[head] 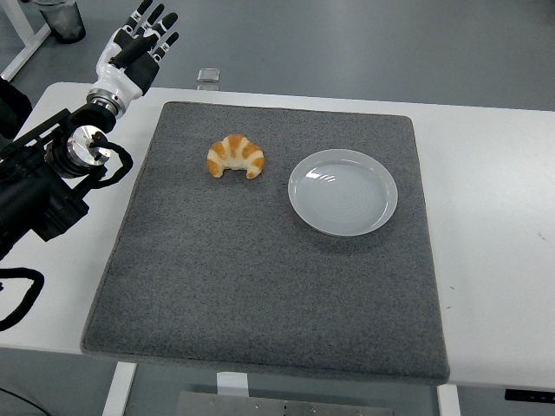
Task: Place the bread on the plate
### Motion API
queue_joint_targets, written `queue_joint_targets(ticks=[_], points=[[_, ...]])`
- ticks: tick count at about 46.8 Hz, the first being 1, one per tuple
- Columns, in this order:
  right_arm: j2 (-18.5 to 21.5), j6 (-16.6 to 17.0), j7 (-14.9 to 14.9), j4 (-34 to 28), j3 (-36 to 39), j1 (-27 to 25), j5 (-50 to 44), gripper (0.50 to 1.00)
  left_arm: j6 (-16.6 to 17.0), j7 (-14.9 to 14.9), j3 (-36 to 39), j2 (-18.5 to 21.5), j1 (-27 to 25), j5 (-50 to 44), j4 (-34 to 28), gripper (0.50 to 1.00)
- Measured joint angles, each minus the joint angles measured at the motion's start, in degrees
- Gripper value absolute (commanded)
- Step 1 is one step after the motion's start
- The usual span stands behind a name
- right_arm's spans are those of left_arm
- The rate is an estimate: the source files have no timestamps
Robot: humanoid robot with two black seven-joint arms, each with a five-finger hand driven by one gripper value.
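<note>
White tabletop (507, 260) fills most of the head view, with grey floor showing beyond its far edge and a dark bin (61, 19) standing on that floor at the picture's top left. A large grey felt-like mat (260, 295) covers the middle of the table, its near edge running close to the table's near edge.

On the mat's far half lies a golden-brown croissant-shaped piece of bread (235, 156), its curved back toward the far edge and its two tips pointing to the near side. It sits left of centre, resting flat on the mat. Just to its right, apart from it and not touching, stands a round pale grey plate (342, 191), with nothing on it.

A small clear square object (207, 76) rests at the table's far edge, just beyond the mat's far left corner.

The robot's left arm comes in over the table's left edge, black with a metal joint, and ends in a white-and-black left hand (137, 48) raised above the far left corner of the table. Its fingers are spread apart and extended, holding nothing, well away from the bread.
</note>
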Motion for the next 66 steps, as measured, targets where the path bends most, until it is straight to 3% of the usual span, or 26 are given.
queue_joint_targets(ticks=[4, 9, 18, 26, 37, 45, 52, 58, 66], points=[[0.0, 0.0, 0.0, 0.0, 0.0, 0.0, 0.0, 0.952, 0.0, -0.4, 0.0, 0.0, 0.1, 0.2, 0.0, 1.0], [0.0, 0.0, 0.0, 0.0, 0.0, 0.0, 0.0, 0.952, 0.0, -3.4, 1.0, -0.1, 0.6, 1.0, -0.2, 1.0], [0.0, 0.0, 0.0, 0.0, 0.0, 0.0, 0.0, 0.952, -0.4, -3.7, 2.5, 0.6, -0.6, 7.2, -0.9, 1.0], [0.0, 0.0, 0.0, 0.0, 0.0, -0.1, 0.0, 0.952, -0.4, -3.5, 15.9, 3.9, -7.6, 26.2, -0.9, 1.0], [0.0, 0.3, 0.0, 0.0, 0.0, -0.1, 0.0, 0.952, -0.8, -3.8, 41.5, 6.4, -19.1, 30.2, -0.5, 1.0], [0.0, 0.3, 0.0, 0.0, 0.0, -0.1, 0.0, 0.952, -7.2, -3.9, 55.9, 7.7, -27.6, 32.5, -0.9, 1.0], [0.0, 0.3, 0.0, 0.0, 0.0, -0.1, 0.0, 0.952, -10.0, -3.9, 58.6, 7.7, -30.2, 42.9, -0.9, 0.999], [0.0, 0.3, 0.0, 0.0, 0.0, -0.1, 0.0, 0.952, -10.1, -3.9, 58.6, 7.2, -30.1, 53.9, -0.9, 0.996], [0.0, 0.3, 0.0, 0.0, 0.0, -0.1, 0.0, 0.952, -9.5, -3.8, 59.1, 5.3, -28.6, 57.8, -0.8, 0.996]])
